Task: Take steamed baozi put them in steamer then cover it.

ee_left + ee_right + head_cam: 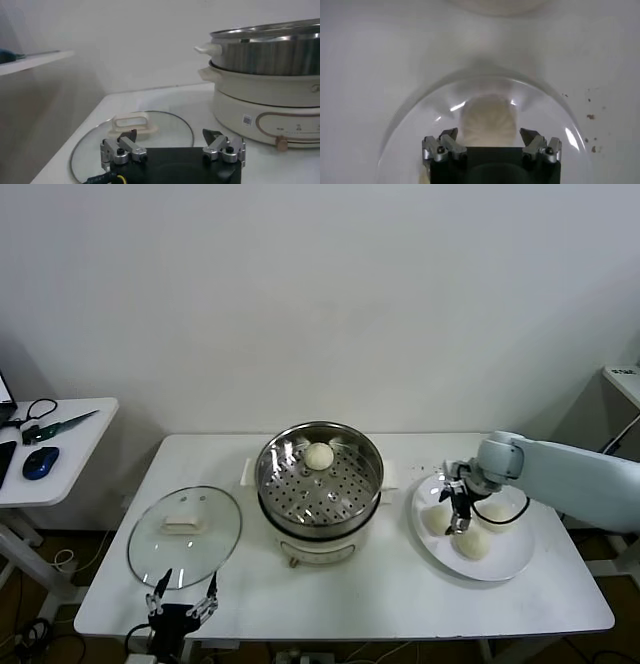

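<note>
While your right gripper hangs over the white plate at the right of the head view, its fingers stand spread around a smooth, domed off-white baozi, not clamped on it. Two more buns lie on that glossy plate, and one bun sits on the perforated floor of the shiny round steel steamer at centre. The glass cover lies flat at lower left, its cream handle running left to right. Your left gripper waits released at the white table's front edge, against a plain white wall.
</note>
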